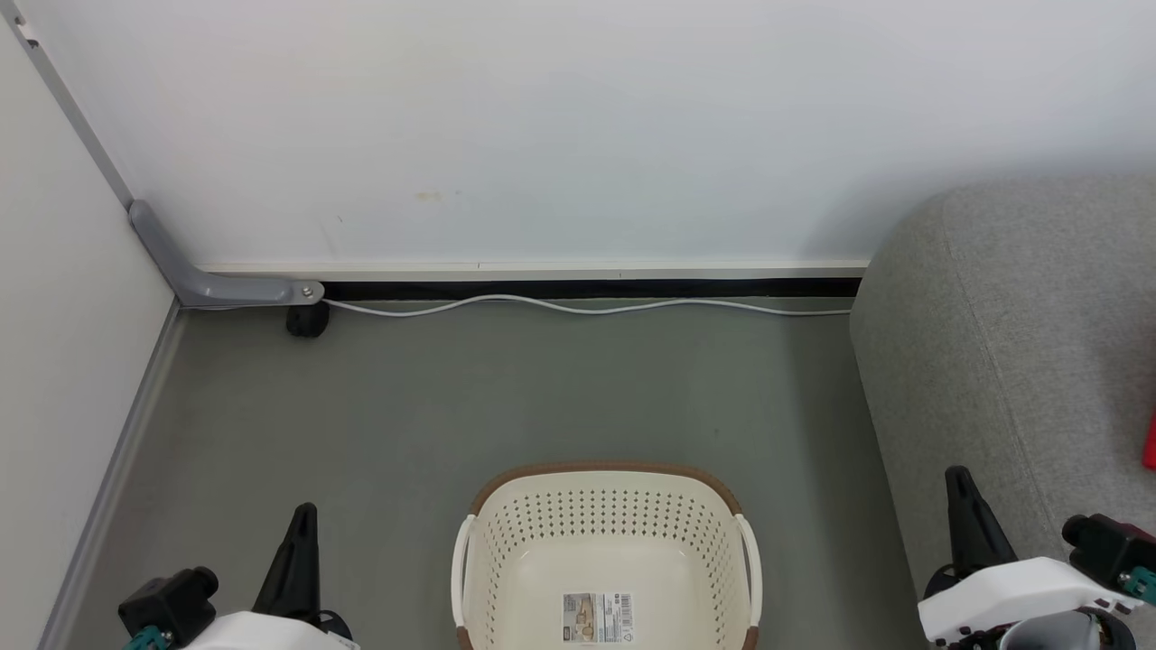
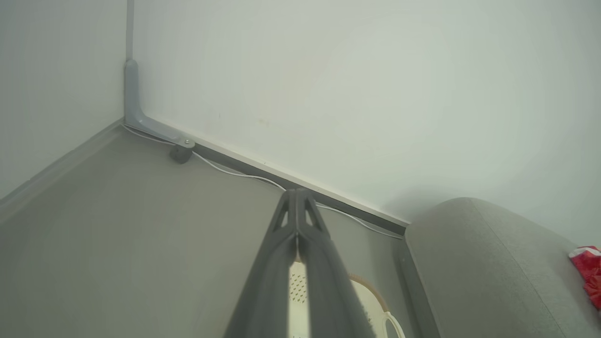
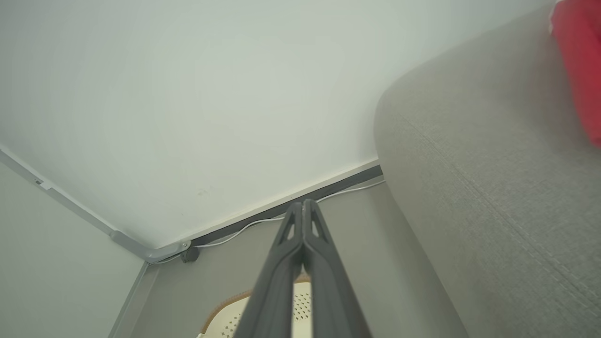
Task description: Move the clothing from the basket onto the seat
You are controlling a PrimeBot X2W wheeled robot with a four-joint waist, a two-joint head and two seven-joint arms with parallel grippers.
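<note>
The cream basket point(image 1: 607, 542) with a brown rim sits on the floor at the bottom middle of the head view, with just a label sticker on its inner bottom. The grey seat point(image 1: 1011, 361) stands to its right. Red clothing point(image 1: 1150, 442) lies on the seat at the frame's right edge, also seen as red clothing point(image 2: 587, 272) on the seat point(image 2: 479, 263) and red clothing point(image 3: 580, 61) on the seat point(image 3: 493, 178). My left gripper point(image 1: 305, 515) is shut and holds nothing, left of the basket. My right gripper point(image 1: 959, 478) is shut and holds nothing, in the air over the seat's left edge. The fingers meet at the left gripper point(image 2: 296, 192) and right gripper point(image 3: 303, 203).
A white wall with a baseboard runs across the back, and a white cable point(image 1: 578, 307) lies along it. A grey bracket point(image 1: 217, 284) and a black caster point(image 1: 307, 320) sit in the left corner. A side wall bounds the left. Grey floor lies between basket and wall.
</note>
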